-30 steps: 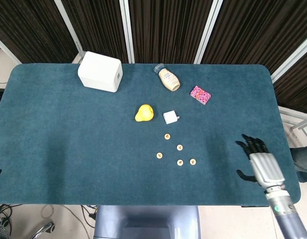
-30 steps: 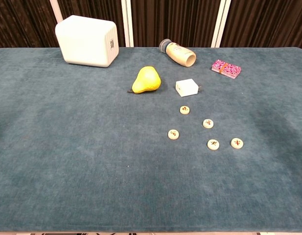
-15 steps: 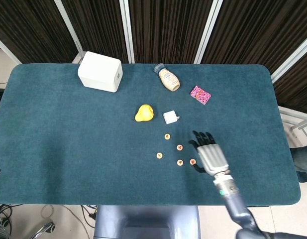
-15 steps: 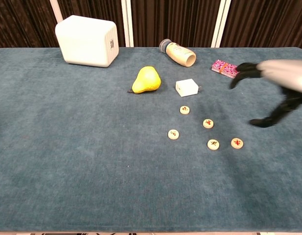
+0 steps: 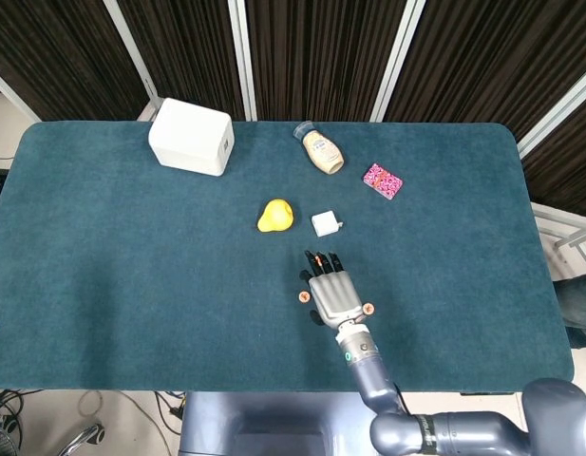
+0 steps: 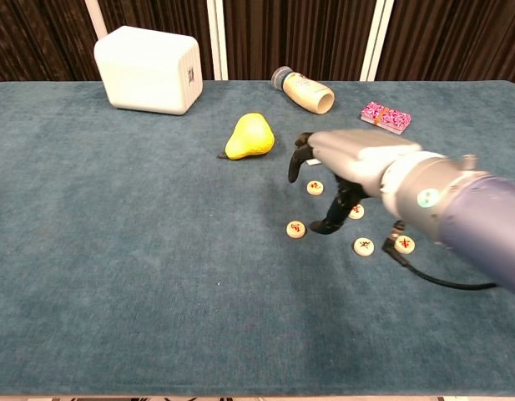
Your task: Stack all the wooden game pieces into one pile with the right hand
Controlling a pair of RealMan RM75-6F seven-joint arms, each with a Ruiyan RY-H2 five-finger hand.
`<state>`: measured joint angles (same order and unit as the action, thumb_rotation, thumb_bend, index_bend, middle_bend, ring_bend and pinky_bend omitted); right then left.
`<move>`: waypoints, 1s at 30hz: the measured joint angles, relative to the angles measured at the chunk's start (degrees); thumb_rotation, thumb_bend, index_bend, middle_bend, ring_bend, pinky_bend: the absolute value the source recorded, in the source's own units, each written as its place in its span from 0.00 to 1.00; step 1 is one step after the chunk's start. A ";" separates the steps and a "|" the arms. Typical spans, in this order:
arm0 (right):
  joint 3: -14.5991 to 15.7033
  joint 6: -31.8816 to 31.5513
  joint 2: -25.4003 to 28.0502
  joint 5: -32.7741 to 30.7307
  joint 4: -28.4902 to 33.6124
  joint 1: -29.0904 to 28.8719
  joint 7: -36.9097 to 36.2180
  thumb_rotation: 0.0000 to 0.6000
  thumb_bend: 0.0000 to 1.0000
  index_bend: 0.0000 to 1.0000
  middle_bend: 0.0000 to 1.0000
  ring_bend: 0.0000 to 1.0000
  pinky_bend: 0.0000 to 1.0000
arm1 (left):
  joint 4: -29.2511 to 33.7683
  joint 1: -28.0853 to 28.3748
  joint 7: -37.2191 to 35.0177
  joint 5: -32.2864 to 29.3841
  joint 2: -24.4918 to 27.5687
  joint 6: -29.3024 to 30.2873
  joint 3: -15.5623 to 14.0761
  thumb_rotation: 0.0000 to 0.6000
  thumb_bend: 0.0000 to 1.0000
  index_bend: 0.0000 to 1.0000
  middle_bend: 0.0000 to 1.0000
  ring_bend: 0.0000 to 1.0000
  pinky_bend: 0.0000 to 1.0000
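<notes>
Several small round wooden game pieces lie apart on the blue table. In the chest view I see one [image 6: 315,187] below my fingers, one [image 6: 296,229] to the left, two [image 6: 363,246] [image 6: 405,244] near the wrist, and one [image 6: 355,211] half hidden by the palm. My right hand [image 6: 350,160] hovers over this group with fingers apart and bent downward, holding nothing. From the head view the right hand [image 5: 332,294] covers the middle pieces; one piece [image 5: 303,296] shows at its left and one [image 5: 368,307] at its right. The left hand is out of both views but for a fingertip at the head view's left edge.
A yellow pear [image 5: 274,216] and a small white cube [image 5: 324,223] lie just beyond the pieces. Further back are a white box [image 5: 191,137], a bottle lying on its side [image 5: 319,149] and a pink patterned packet [image 5: 382,180].
My right hand has swept left from the table's right side to a spot over the wooden pieces. The pieces have not moved.
</notes>
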<state>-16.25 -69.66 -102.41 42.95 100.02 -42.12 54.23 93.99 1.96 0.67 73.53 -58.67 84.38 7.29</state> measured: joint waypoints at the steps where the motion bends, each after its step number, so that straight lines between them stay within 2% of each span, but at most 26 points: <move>1: -0.12 0.01 -0.70 -0.43 -0.95 -0.37 0.00 1.00 0.31 0.33 0.00 0.00 0.00 | -0.03 0.02 -0.12 -0.06 0.00 -0.09 0.01 1.00 0.09 0.00 0.00 0.00 0.08; 13: -0.27 1.34 -5.11 -3.23 -8.80 -3.24 -1.53 1.00 0.31 0.40 0.00 0.00 0.00 | -0.29 -0.08 -0.79 -0.51 0.12 -0.08 0.24 1.00 0.09 0.00 0.00 0.00 0.08; 30: -1.20 2.84 -9.79 -5.18 -17.66 -5.92 -3.85 1.00 0.43 0.47 0.00 0.00 0.00 | -0.47 -0.16 -1.44 -1.00 0.33 -0.04 0.54 1.00 0.09 0.00 0.00 0.00 0.08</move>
<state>-17.45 -66.82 -112.21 37.77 82.36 -48.04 50.39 93.53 1.80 -0.77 72.54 -58.34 84.33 7.83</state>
